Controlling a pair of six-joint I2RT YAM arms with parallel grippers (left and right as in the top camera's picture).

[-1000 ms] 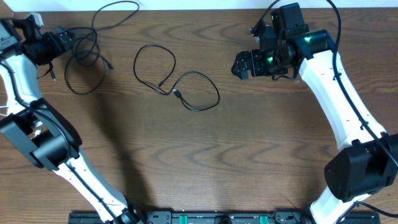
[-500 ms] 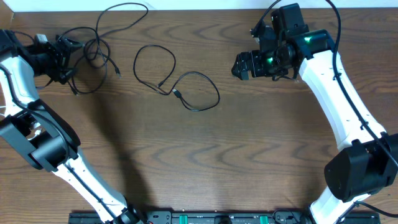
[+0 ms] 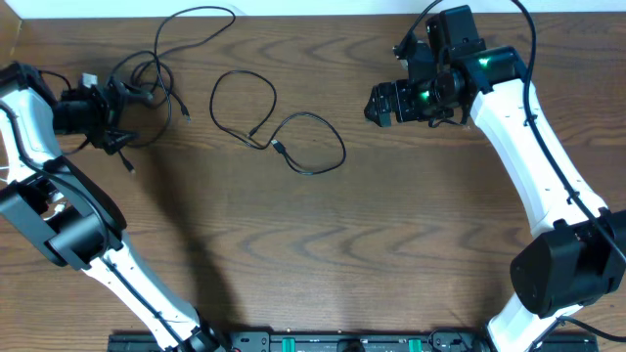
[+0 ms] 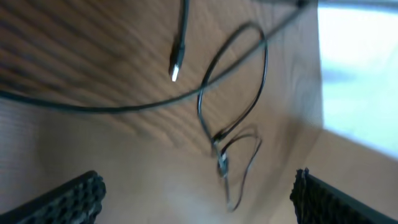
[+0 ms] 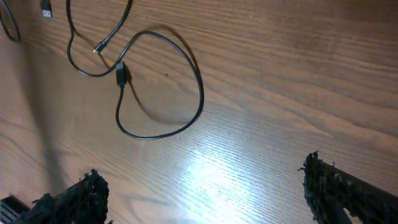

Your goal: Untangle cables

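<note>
A bunch of black cables [image 3: 147, 78] lies at the far left of the wooden table, one strand looping up to the back edge. My left gripper [image 3: 112, 112] is open right beside the bunch, and one strand with a plug end [image 3: 130, 166] trails past its fingers. In the left wrist view a black cable [image 4: 264, 62] and a plug [image 4: 176, 65] lie ahead of the left gripper [image 4: 198, 180], with nothing between its fingers. Another black cable [image 3: 293, 137] forms two loops mid-table. My right gripper [image 3: 375, 105] hovers open to its right. The right wrist view shows that loop [image 5: 199, 93] beyond the right gripper [image 5: 202, 174].
The table's back edge [image 3: 293, 17] runs close behind the cable bunch, with a pale surface beyond it. Thick black wires run along both white arms. A dark rail [image 3: 323, 342] lines the front edge.
My left gripper has swung toward the front and right, and the cable bunch has shifted with it; the trailing plug end has slid toward the front. The right arm has not moved.
</note>
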